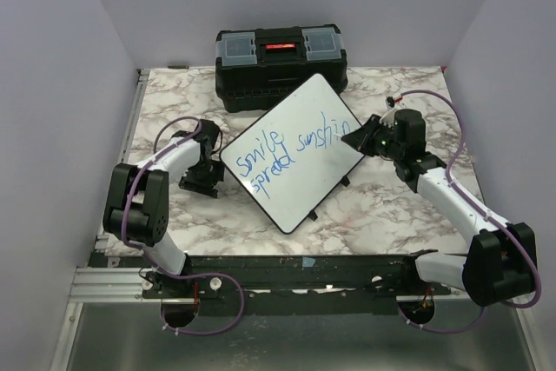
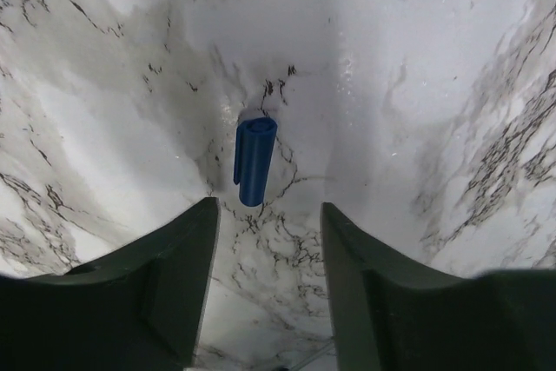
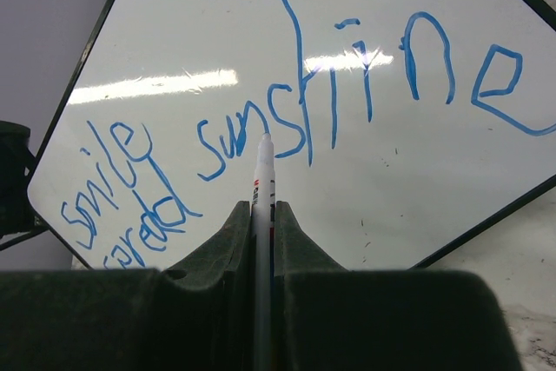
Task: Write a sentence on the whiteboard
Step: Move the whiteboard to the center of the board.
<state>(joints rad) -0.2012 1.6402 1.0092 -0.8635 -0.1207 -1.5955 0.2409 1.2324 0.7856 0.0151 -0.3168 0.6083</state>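
- Tabletop point(image 1: 382, 206) with a marble pattern carries everything; both arms reach onto it from the near edge.
- Black toolbox point(image 1: 280, 62) with a red latch stands at the far side, just behind the whiteboard's far corner.
- The whiteboard point(image 1: 304, 188) sits mid-table between the two arms, turned like a diamond. In the right wrist view its glossy face point(image 3: 261, 23) fills most of the frame.
- The sentence point(image 3: 330, 110) is in slanted blue marker: "smile" above "spread" on the left, with "sunshine" running off to the right. From above point(image 1: 278, 149), the right claw covers the last letters.
- The right gripper point(image 3: 262, 210) is at the board's right corner point(image 1: 358, 138). Its jaws are pinched narrow around a marker.
- The left gripper point(image 2: 269, 210) points down at bare table left of the board point(image 1: 201, 182). Its jaws are moderately apart, gripping nothing and touching nothing.
- The marker point(image 3: 263, 171) is white-barrelled and sticks straight out between the right fingers. Its tip is over the "n" of "sunshine"; whether it touches the board cannot be told.
- A blue cap point(image 2: 254, 161) lies on the table just beyond the left fingertips, clear of both.
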